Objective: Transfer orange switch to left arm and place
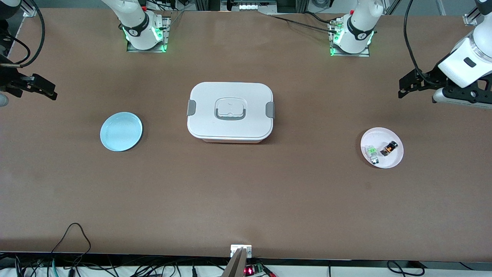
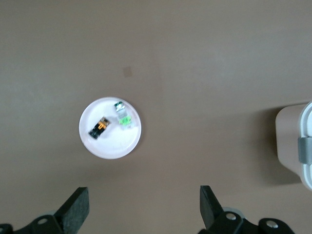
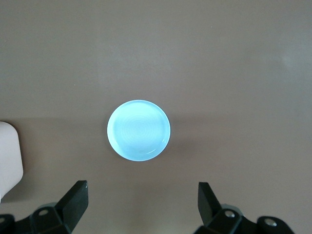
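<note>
The brown table (image 1: 246, 192) is lying bare-topped w/ a matte, slightly mottled surface; cables (image 1: 73, 246) are trailing along its edge nearest the front camera, and my two bases are glowing green at the top of that view.

I'm holding my left gripper (image 1: 403, 86) up in the air over the table's left-arm end, fingers spread wide, nothing in them. My right gripper (image 1: 48, 90) is hovering over the right-arm end, likewise spread & empty. The left arm is moving; the right is waiting.

The orange switch (image 1: 389, 148) is lying in the pink plate (image 1: 396, 161) toward the left arm's end, just beside a clear switch w/ green parts (image 1: 372, 152), the two apart. The white box (image 1: 230, 111) is sitting mid-table, lid on, grey clasps at both ends. The blue plate (image 1: 121, 131) is sitting toward the right arm's end.

Left wrist view is showing the pink plate from above plus a corner of the box w/ one clasp; right wrist view is showing the blue plate & a sliver of the box. Only the front view is taking in both plates, the bases and the cables at once.
</note>
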